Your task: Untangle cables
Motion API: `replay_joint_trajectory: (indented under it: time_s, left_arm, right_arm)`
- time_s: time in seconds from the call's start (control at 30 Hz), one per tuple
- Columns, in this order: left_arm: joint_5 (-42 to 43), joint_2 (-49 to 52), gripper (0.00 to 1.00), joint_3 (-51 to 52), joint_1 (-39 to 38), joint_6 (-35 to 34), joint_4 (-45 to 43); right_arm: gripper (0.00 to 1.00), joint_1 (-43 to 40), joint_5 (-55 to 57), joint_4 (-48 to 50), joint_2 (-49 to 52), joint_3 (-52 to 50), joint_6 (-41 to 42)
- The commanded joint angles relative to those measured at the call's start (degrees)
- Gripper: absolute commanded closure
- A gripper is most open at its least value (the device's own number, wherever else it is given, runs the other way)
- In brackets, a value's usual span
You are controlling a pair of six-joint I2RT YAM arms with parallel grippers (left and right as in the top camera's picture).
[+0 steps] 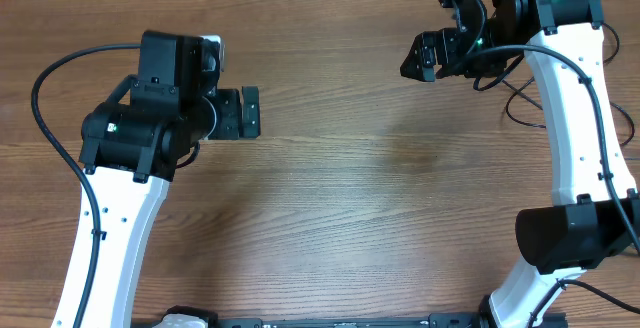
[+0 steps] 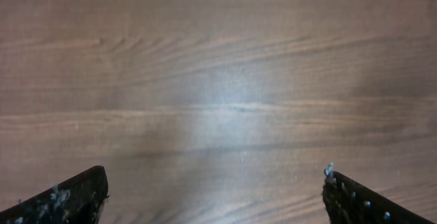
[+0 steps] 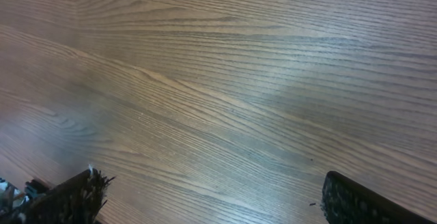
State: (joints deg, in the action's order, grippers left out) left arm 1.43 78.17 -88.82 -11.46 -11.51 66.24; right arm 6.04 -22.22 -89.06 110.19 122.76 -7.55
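Noted: left hand (image 1: 251,113) spread wide above worktop (image 1: 350,198), with bare wood grain between its fingers (image 2: 75,200). Same for right hand (image 1: 430,33): spread wide, tilted, over plain wood, fingers (image 3: 65,200) at the lower corners of its wrist view. Found cables (image 1: 515,98) behind right hand, beside its wrist and arm, partly hidden under the arm. Cannot tell their number or tangle. Well apart from left hand, far out ahead of its fingertips.
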Motion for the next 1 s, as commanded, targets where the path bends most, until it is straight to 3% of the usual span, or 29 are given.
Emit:
replay_joint_trajectory:
  time_s: [0.0, 0.13, 0.33, 0.7, 0.83, 0.97]
  left_arm:
    - [0.0, -1.4, 0.00, -0.4, 0.2, 1.0, 0.8]
    - [0.0, -6.0, 0.00, 1.6, 0.2, 0.1, -2.6]
    - [0.0, -15.5, 0.00, 11.7, 0.2, 0.1, -15.6]
    - [-0.3, -39.3, 0.00, 46.3, 1.7, 0.1, -53.0]
    - [0.3, -47.6, 0.00, 61.2, 4.2, -1.0, -71.9]
    - [1.1, -53.5, 0.01, 71.5, 7.6, -1.0, -83.9]
  right_arm:
    - [0.00, 0.0, 0.1, 0.3, -2.0, 0.2, -0.5]
    - [0.00, 0.0, 0.1, 0.3, -2.0, 0.2, -0.5]
    - [0.00, 0.0, 0.1, 0.3, -2.0, 0.2, -0.5]
    - [0.00, 0.0, 0.1, 0.3, -2.0, 0.2, -0.5]
    - [0.00, 0.0, 0.1, 0.3, -2.0, 0.2, -0.5]
    - [0.00, 0.0, 0.1, 0.3, -2.0, 0.2, -0.5]
